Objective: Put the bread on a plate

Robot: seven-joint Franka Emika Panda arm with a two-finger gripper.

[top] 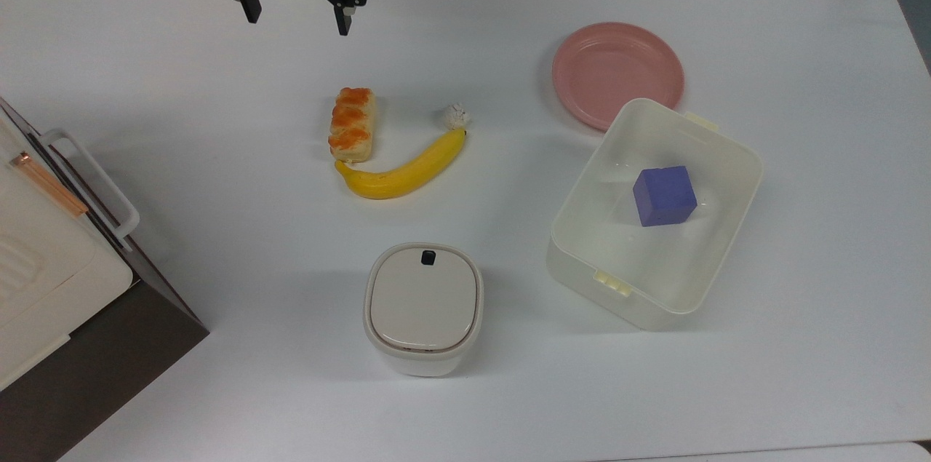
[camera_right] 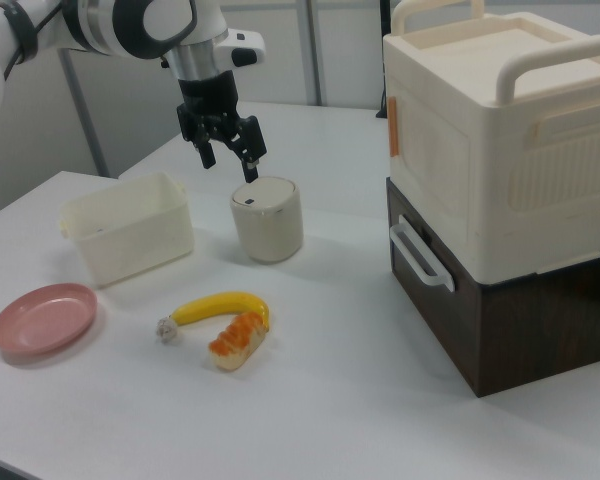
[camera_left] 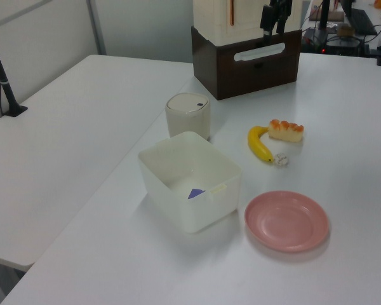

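- Gripper (top: pixel 296 17) hangs above the table (top: pixel 509 389), near the top view's upper left edge; fingers spread apart, nothing between them
- In the right view the gripper (camera_right: pixel 229 162) sits high over the table, in front of the lidded canister (camera_right: pixel 267 219)
- Bread (top: pixel 353 124) lies flat on the table below the gripper in the top view, well apart from it; its lower end sits just beside the tip of the banana (top: pixel 404 169), touching or not I cannot tell
- Banana curves up to the top view's right, blunt end by a small white lump (top: pixel 456 116)
- Plate (top: pixel 617 74) bare, toward the top view's upper right, well apart from the bread; its lower edge hidden behind the white tub (top: pixel 582 214)
- Tub holds a purple cube (top: pixel 664 196)
- White box on a dark base (top: pixel 44 287) at the top view's left edge
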